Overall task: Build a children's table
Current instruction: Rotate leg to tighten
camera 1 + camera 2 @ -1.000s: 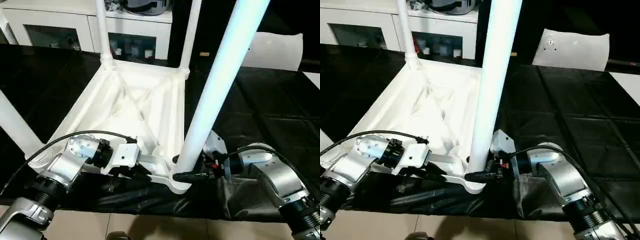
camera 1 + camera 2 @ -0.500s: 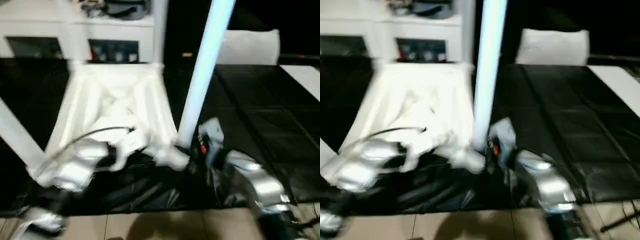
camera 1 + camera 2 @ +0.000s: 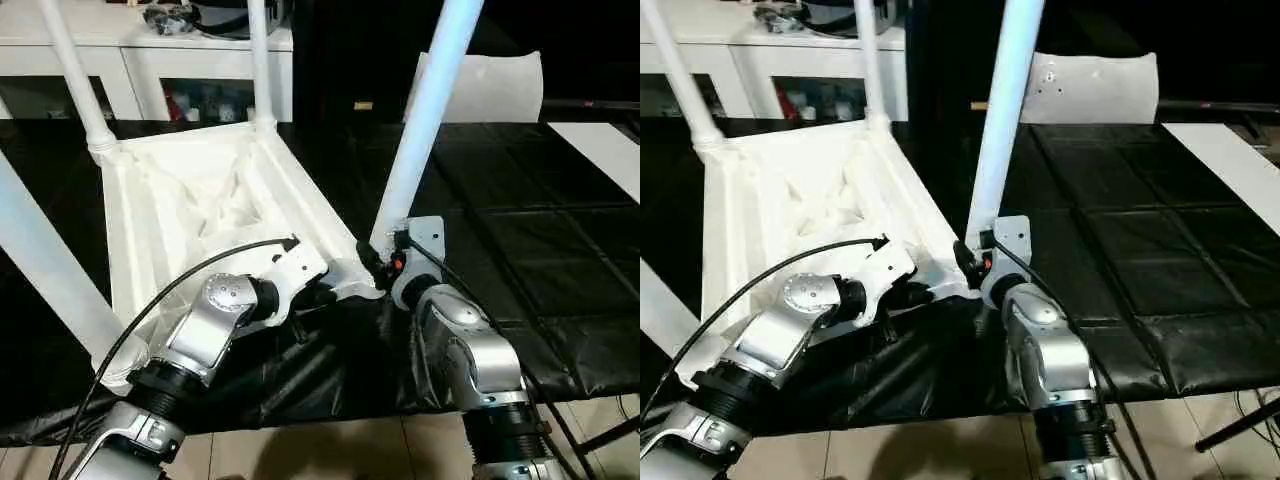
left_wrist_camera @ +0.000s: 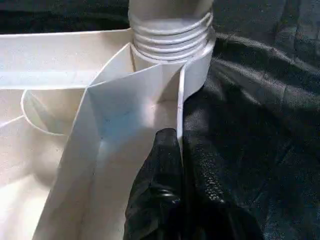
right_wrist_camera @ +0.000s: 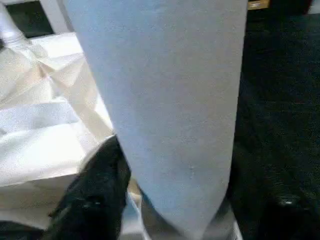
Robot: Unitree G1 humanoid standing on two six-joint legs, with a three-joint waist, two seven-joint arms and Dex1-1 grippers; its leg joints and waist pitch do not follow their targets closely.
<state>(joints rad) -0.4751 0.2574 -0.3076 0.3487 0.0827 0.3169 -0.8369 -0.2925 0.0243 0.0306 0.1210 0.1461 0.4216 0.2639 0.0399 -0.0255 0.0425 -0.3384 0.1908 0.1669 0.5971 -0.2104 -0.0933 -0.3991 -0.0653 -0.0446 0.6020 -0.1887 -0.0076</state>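
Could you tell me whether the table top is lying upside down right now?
Yes: the table top shows its ribbed underside, and its legs point upward.

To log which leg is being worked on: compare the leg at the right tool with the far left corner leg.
The near right leg has the right tool clamped at its base; the far left leg stands untouched. The near right leg shows bare screw threads above its socket; the far left leg's joint is too small to judge. Both are white, round, standing in corners of the upturned table top.
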